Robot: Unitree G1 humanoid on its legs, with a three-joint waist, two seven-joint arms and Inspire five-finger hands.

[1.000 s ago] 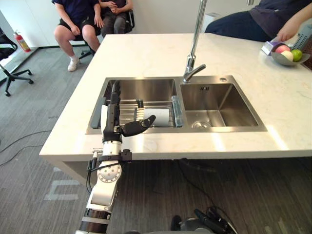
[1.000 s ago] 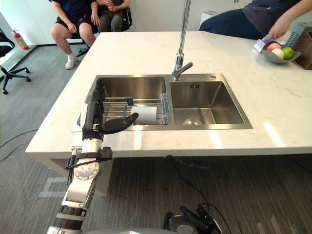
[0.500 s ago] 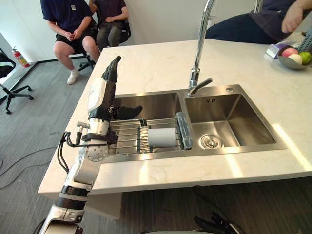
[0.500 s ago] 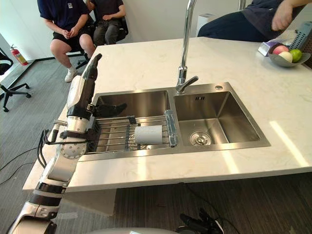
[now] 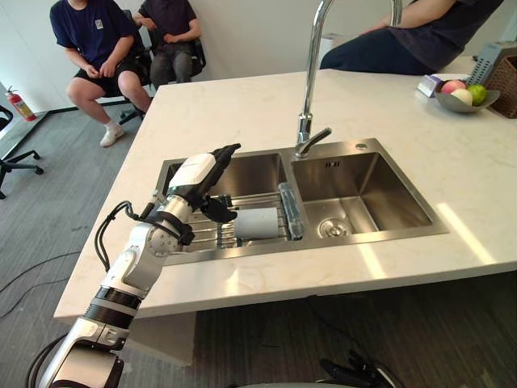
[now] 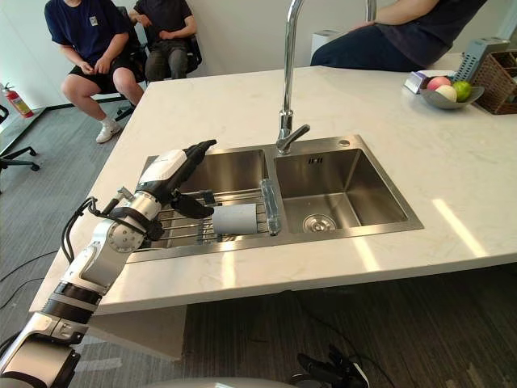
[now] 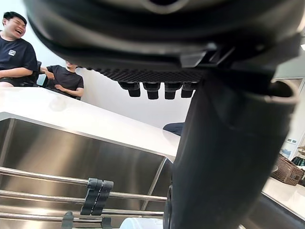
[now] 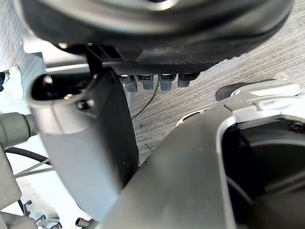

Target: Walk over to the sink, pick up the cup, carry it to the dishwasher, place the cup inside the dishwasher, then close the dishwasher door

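Note:
A white cup [image 5: 260, 222] lies on its side on a wire rack [image 6: 182, 226] across the left basin of the sink [image 5: 363, 236]. My left hand [image 5: 198, 174] hovers over the rack just left of the cup, open, its fingers straight and pointing across the basin. Its thumb [image 5: 220, 212] is spread low, close to the cup's left end; I cannot tell whether it touches. In the left wrist view the thumb [image 7: 224, 157] stands large before the rack's bars [image 7: 95, 195], and the cup's rim [image 7: 143, 223] peeks in. My right hand [image 8: 90, 143] hangs open over the carpet, holding nothing.
A tall faucet [image 5: 308, 81] rises behind the divider between the basins. A fruit bowl [image 5: 462, 99] and a basket [image 5: 505, 73] sit at the counter's far right, next to a person [image 5: 404, 40]. Two people [image 5: 97, 48] sit on chairs beyond the far left corner.
The camera has shifted. My left hand, upright at the counter's front edge a second ago and then raised, has tipped forward and come down over the rack beside the cup.

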